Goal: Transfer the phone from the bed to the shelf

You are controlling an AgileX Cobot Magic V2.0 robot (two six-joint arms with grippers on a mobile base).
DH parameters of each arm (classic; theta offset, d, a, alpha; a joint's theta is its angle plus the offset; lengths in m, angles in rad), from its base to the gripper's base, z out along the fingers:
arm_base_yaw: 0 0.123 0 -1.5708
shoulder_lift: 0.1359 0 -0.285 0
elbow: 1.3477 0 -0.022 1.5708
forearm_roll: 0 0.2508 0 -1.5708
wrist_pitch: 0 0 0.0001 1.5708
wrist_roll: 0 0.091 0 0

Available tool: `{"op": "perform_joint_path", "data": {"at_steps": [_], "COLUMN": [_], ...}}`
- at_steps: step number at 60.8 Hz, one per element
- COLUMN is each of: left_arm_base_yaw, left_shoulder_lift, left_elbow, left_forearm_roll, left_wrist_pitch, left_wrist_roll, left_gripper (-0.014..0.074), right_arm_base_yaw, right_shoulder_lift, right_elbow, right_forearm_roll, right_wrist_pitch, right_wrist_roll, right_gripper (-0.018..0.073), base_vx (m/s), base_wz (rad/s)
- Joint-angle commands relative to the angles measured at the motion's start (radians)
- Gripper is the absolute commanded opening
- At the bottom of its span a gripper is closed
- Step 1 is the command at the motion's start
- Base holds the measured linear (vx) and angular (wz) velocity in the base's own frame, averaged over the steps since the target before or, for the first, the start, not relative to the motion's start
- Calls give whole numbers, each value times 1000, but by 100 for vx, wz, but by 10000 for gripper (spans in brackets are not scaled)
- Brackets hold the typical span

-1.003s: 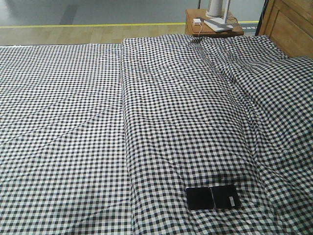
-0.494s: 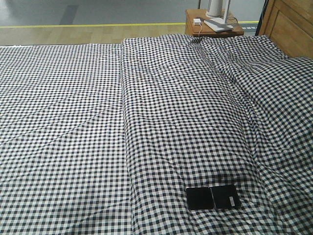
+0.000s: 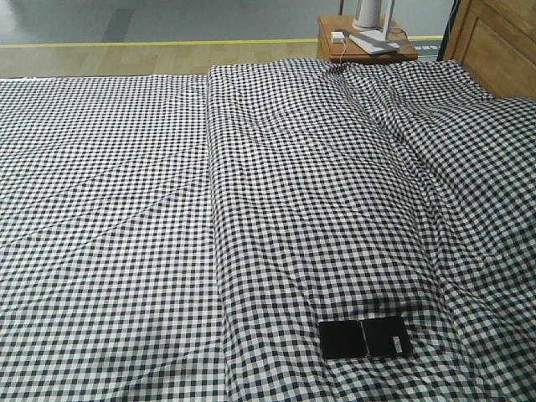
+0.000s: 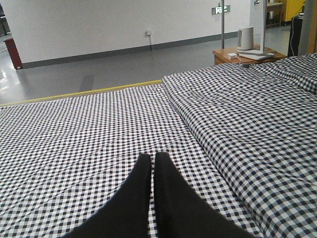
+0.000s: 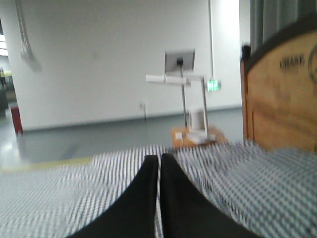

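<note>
The phone [image 3: 364, 338], a black slab with a crease across its middle and a small white sticker near its right end, lies flat on the bed [image 3: 293, 209] near the front edge of the front view. The bed is covered in rumpled black-and-white check cloth [image 4: 99, 129]. Neither gripper shows in the front view. In the left wrist view my left gripper [image 4: 152, 156] is shut, empty, above the cloth. In the blurred right wrist view my right gripper [image 5: 159, 157] is shut too, with nothing in it. The shelf is out of view.
A small orange-brown bedside table [image 3: 364, 42] with white items stands beyond the bed's far right corner. A wooden headboard [image 3: 494, 42] runs along the right. A raised fold in the cloth [image 3: 213, 209] runs front to back. Grey floor with a yellow line [image 4: 84, 91] lies beyond.
</note>
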Motion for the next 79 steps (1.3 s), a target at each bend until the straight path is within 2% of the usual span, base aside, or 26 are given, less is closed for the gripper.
{"op": "perform_joint_path", "data": {"at_steps": [1,4,9,18,29,34,43,47,53,59,64,71,79], "left_arm_base_yaw": [-3,-3,-3,-3,-3,-3,-3,-3,-3,-3,-3,-3,-3], "left_shoulder_lift": [-4,-4,-4,-4,-4,-4,-4,-4,-4,-4,-4,-4,-4], "left_elbow": [-23,-23,-23,-23,-23,-23,-23,-23,-23,-23,-23,-23,-23], "left_forearm_roll": [-9,-9,-9,-9,-9,-9,-9,-9,-9,-9,-9,-9,-9], "left_wrist_pitch": [-72,-72,-72,-72,-72,-72,-72,-72,-72,-72,-72,-72,-72], "left_wrist_roll": [-6,-6,-6,-6,-6,-6,-6,-6,-6,-6,-6,-6,-6], "left_gripper": [1,1,1,1,1,1,1,1,1,1,1,1,1], "right_arm_base_yaw": [-3,-3,-3,-3,-3,-3,-3,-3,-3,-3,-3,-3,-3], "right_shoulder_lift": [-9,-9,-9,0,103,179,343,416,520,609,679,768,849], "right_elbow": [1,-8,-51,-208,-429,-536,-732,-797,-857,-874,-871,-871,-871], "right_forearm_roll": [-12,-12,-12,-12,-12,-12,-12,-12,-12,-12,-12,-12,-12], "right_wrist_pitch": [-226,-303,-346,-341,-298,-243,-46,46,108,118,139,191,206], "right_wrist_roll": [-13,-13,-13,-18,-74,-83,-83,-89,-96,-95,-95,-94,-89], "right_gripper": [-5,-5,-5,-5,-5,-5,-1,6,32,88,171,332,575], "base_vx": [0,0,0,0,0,0,0,0,0,0,0,0,0], "base_wz": [0,0,0,0,0,0,0,0,0,0,0,0,0]}}
